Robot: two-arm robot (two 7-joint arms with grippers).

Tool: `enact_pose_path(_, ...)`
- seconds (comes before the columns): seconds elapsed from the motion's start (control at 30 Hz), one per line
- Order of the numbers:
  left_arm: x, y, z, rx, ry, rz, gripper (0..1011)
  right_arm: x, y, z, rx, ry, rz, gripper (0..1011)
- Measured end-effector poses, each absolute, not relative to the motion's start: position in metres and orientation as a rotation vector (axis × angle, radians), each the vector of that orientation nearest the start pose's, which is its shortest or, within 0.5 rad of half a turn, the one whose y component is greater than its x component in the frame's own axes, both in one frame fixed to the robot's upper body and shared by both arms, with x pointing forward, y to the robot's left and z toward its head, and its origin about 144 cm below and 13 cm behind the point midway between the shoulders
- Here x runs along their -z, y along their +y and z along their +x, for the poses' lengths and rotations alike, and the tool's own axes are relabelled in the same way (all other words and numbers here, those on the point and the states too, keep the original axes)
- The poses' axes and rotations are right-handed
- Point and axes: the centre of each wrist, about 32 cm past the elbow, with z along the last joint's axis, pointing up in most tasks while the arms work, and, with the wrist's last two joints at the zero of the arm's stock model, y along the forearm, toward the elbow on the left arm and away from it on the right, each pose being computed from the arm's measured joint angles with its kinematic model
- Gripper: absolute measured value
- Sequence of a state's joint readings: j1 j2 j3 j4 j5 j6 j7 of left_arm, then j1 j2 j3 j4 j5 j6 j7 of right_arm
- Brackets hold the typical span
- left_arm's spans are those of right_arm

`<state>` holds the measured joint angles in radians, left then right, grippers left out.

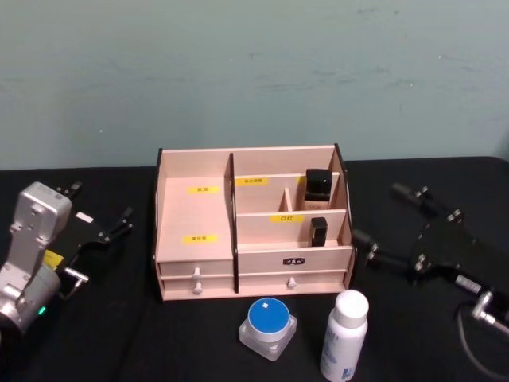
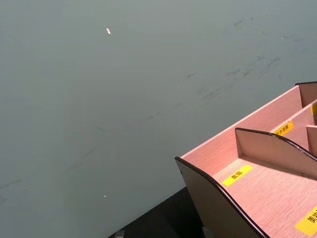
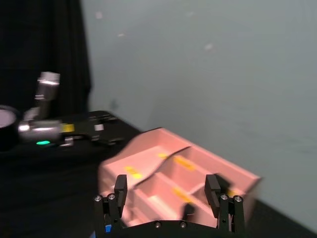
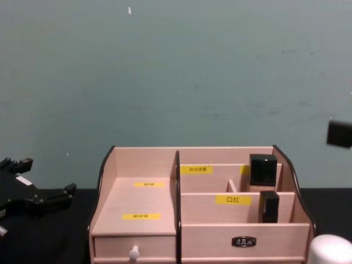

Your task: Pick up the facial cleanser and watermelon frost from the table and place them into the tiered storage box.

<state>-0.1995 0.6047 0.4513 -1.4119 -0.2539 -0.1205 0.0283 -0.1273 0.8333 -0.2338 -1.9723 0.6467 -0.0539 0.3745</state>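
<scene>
The tiered storage box [image 1: 195,211] [image 4: 143,212] [image 2: 257,173] [image 3: 148,171] stands mid-table, pale pink wood with yellow labels and white-knobbed drawers. In front of it stand a white bottle with blue print [image 1: 343,334], whose cap shows in the chest view [image 4: 330,250], and a clear square jar with a blue lid [image 1: 269,325]. These are the facial cleanser and the watermelon frost; I cannot tell which is which. My left gripper [image 1: 99,208] [image 4: 41,179] hovers open left of the box. My right gripper [image 1: 384,216] [image 3: 166,187] hangs open right of the box, holding nothing.
Two black bottles [image 1: 318,185] [image 1: 319,231] sit in the box's right compartments. The table has a black cloth [image 1: 119,334], and a grey-green wall [image 1: 254,72] stands close behind. My left arm [image 3: 44,129] shows across the table in the right wrist view.
</scene>
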Motion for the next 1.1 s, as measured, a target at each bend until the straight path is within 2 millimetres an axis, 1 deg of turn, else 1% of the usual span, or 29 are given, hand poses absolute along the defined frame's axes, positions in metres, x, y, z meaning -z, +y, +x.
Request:
enact_pose_path(0.17,-1.140,0.310,0.489,-1.248,-0.285,0.304,1010,-1.235,-0.299,0.400,0.653,-0.047,-0.055,1003)
enact_pose_path(0.33,-1.140,0.310,0.489,-1.248,-0.285,0.305,1009,-1.231,-0.294,0.394,0.630,-0.008,-0.078,1002)
enact_pose_path(0.77,-1.140,0.310,0.489,-1.248,-0.285,0.304,1010,-1.225,-0.292,0.374,0.664,0.021,-0.201,1002)
enact_pose_path(1.1,-1.140,0.310,0.489,-1.248,-0.285,0.304,1010,-1.221,-0.294,0.370,0.698,0.014,-0.245,1003)
